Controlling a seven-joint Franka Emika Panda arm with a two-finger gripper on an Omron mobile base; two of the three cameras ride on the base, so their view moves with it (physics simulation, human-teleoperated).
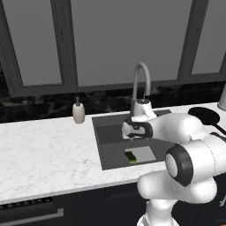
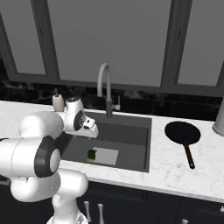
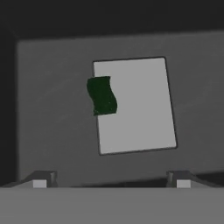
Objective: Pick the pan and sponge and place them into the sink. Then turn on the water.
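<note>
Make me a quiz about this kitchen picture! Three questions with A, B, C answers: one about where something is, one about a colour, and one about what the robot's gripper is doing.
1. Where is the sponge?
A. in the sink
B. on the counter beside the soap bottle
C. in the pan

2. What colour is the pan?
A. red
B. black
C. white

3. What is the gripper doing?
A. squeezing the sponge
B. holding the pan
C. open, holding nothing

Answers:
1. A: the sponge lies on the floor of the sink, at the edge of the light patch.
2. B: the pan on the counter is black.
3. C: the gripper hangs over the sink, fingers apart.
</note>
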